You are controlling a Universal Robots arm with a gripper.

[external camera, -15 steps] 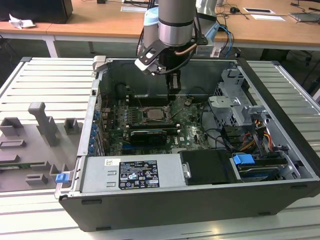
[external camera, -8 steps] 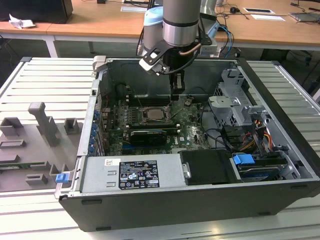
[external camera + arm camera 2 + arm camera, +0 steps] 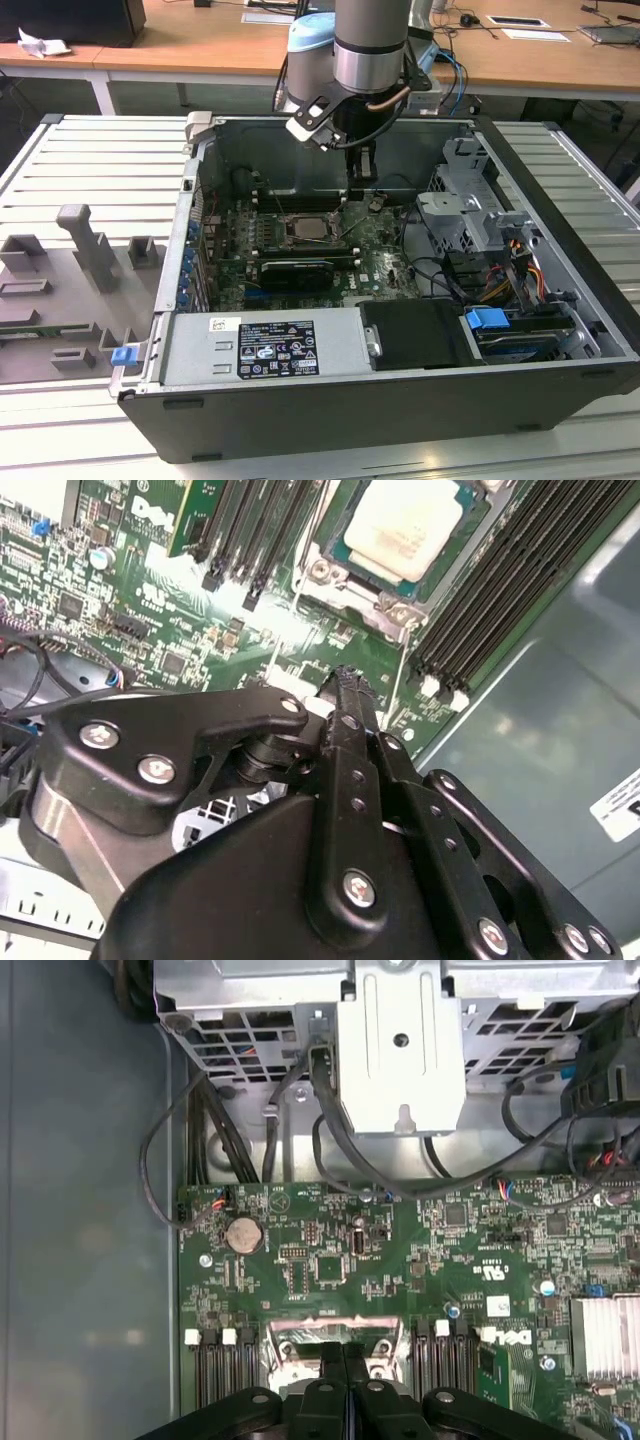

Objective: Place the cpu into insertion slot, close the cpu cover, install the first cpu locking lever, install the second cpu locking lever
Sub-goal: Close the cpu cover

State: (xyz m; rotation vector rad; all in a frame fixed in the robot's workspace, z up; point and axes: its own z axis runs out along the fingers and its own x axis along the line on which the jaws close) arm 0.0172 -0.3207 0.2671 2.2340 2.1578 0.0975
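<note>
Beige cpu [image 3: 405,525] fills the insertion slot [image 3: 322,570]; we should press the wire lever [image 3: 401,670] squarely, gripper [image 3: 347,677] clenched empty.

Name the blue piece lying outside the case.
The small blue clip at the exterior view's left; the larger blue tab and the rest sit inside the case.

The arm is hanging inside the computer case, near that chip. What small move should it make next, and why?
Probably nudge the shut jaws toward the thin wire lever beside the slot. The cpu already lies in it, the lever looks unlatched, and the jaws hold nothing.
</note>
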